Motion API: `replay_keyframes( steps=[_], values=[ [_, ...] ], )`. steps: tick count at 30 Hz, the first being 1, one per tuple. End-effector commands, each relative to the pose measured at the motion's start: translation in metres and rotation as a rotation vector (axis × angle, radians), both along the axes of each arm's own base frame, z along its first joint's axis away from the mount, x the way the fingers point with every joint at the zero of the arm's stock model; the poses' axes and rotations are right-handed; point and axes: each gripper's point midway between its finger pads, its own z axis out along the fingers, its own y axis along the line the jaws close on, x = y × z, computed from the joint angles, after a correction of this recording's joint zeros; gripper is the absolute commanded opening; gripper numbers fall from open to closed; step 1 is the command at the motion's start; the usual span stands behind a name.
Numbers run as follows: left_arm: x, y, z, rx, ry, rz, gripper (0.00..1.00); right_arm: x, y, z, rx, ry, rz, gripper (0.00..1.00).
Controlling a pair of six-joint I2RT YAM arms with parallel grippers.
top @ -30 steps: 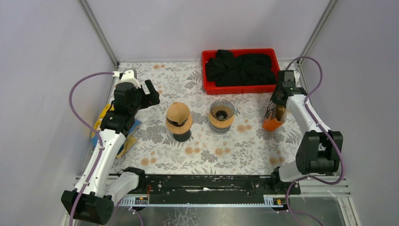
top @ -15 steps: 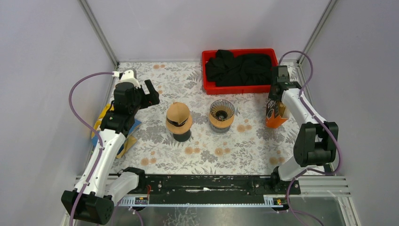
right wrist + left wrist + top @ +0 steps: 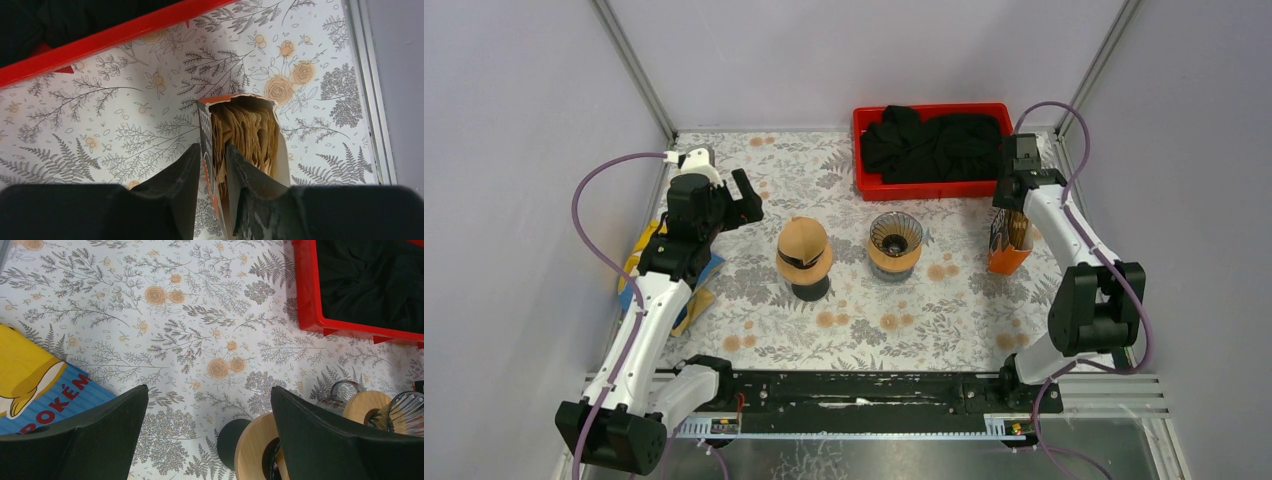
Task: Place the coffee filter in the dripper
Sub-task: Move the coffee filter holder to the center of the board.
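Floral tablecloth (image 3: 864,320), lilac walls (image 3: 524,150); dripper (image 3: 895,240) centre; red bin (image 3: 929,188) rear, perhaps holding cloth (image 3: 934,140).

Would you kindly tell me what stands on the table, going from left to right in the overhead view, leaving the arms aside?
Yellow-and-blue packet → tan object on a black base → glass dripper → orange filter box.

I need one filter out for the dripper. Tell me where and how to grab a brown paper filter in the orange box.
Pinch the upper edge of one brown paper filter, coming straight down through the open top of the orange cardboard box. The filters stand on edge, packed, with walls on every side. The right hand straddles one wall.
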Motion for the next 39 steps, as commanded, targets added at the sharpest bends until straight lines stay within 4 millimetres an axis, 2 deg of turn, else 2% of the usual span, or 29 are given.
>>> replay_keyframes(
  steps=[1, 5, 8, 11, 18, 39],
  values=[
    [0.007, 0.003, 0.008, 0.017, -0.043, 0.002, 1.0, 0.004, -0.003, 0.052, -0.003, -0.143, -0.028, 0.33],
    [0.008, 0.004, 0.008, 0.018, -0.042, 0.005, 1.0, -0.004, -0.023, 0.05, -0.052, -0.129, -0.112, 0.32],
    [0.008, 0.004, 0.007, 0.019, -0.039, 0.005, 1.0, -0.005, -0.031, 0.041, 0.016, -0.135, -0.133, 0.31],
    [0.008, 0.004, 0.007, 0.019, -0.039, 0.005, 1.0, 0.0, -0.031, 0.035, 0.102, -0.151, -0.112, 0.3],
    [0.008, 0.004, 0.007, 0.022, -0.037, 0.006, 1.0, 0.011, -0.03, 0.029, 0.126, -0.167, -0.079, 0.21],
    [0.009, 0.003, 0.004, 0.02, -0.028, -0.001, 1.0, 0.019, -0.032, 0.004, 0.147, -0.098, -0.063, 0.19]
  ],
)
